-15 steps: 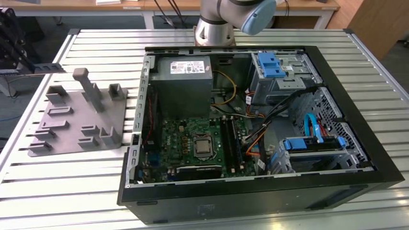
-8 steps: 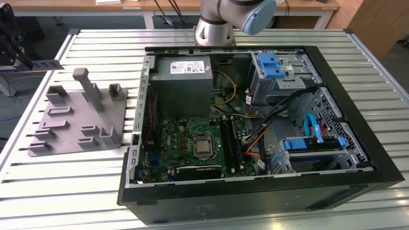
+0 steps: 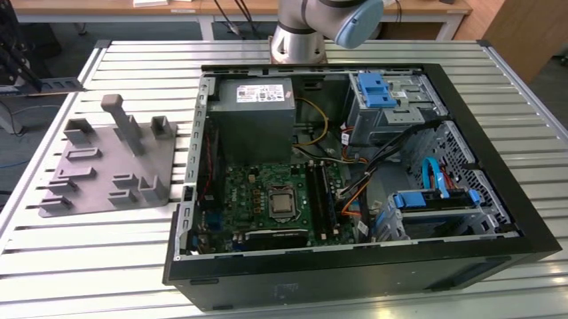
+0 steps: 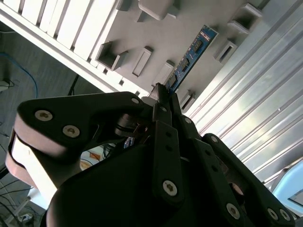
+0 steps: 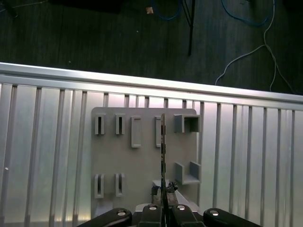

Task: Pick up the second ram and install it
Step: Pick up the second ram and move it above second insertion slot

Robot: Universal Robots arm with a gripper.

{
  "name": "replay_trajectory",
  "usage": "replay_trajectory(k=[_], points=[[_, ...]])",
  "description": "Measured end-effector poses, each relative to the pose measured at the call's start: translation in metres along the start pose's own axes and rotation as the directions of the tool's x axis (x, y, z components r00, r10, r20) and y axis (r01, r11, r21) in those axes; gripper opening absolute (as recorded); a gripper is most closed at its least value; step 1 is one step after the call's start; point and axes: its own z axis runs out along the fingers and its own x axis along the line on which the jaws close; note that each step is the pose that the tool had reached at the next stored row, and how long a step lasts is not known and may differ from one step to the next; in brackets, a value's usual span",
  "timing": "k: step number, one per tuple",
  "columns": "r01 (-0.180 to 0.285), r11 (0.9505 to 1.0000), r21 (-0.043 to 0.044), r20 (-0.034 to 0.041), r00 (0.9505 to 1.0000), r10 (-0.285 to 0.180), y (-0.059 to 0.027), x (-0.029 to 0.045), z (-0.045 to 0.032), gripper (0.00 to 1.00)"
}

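Note:
The second ram (image 4: 191,54) is a thin dark-blue board strip, and my gripper (image 4: 163,97) is shut on the middle of it. It sticks out from the fingertips over the grey moulded tray (image 4: 199,19). In the first wrist view the ram (image 5: 163,146) appears edge-on as a thin dark line, rising from the gripper (image 5: 164,201) above the tray (image 5: 147,165). The ram hangs clear of the tray's slots.
The grey tray (image 3: 98,169) lies on the slatted metal table (image 3: 80,259) at the exterior view's left. Beside it stands the open computer case (image 3: 497,199), with the motherboard (image 3: 266,193) and long black sockets (image 3: 320,193). The arm's base (image 3: 300,40) stands behind the case.

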Motion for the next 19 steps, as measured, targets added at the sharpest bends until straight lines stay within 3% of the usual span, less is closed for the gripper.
replay_trajectory(k=[6, 7, 11, 14, 16, 19], points=[[0.000, 1.0000, 0.0002, 0.0018, 1.0000, 0.000, 0.0002, -0.0011, -0.0050, 0.14], [0.000, 1.0000, 0.0000, -0.0041, 1.0000, 0.000, 0.0000, -0.0012, -0.0053, 0.14], [-0.003, 1.0000, -0.0033, -0.0749, 0.9972, 0.003, 0.0001, -0.0027, -0.0052, 0.14], [-0.006, 1.0000, -0.0055, -0.1287, 0.9917, 0.005, -0.0001, -0.0033, -0.0051, 0.14], [-0.007, 1.0000, -0.0062, -0.1469, 0.9891, 0.006, -0.0001, -0.0035, -0.0050, 0.14], [-0.007, 1.0000, -0.0065, -0.1513, 0.9885, 0.006, -0.0001, -0.0033, -0.0051, 0.14]])
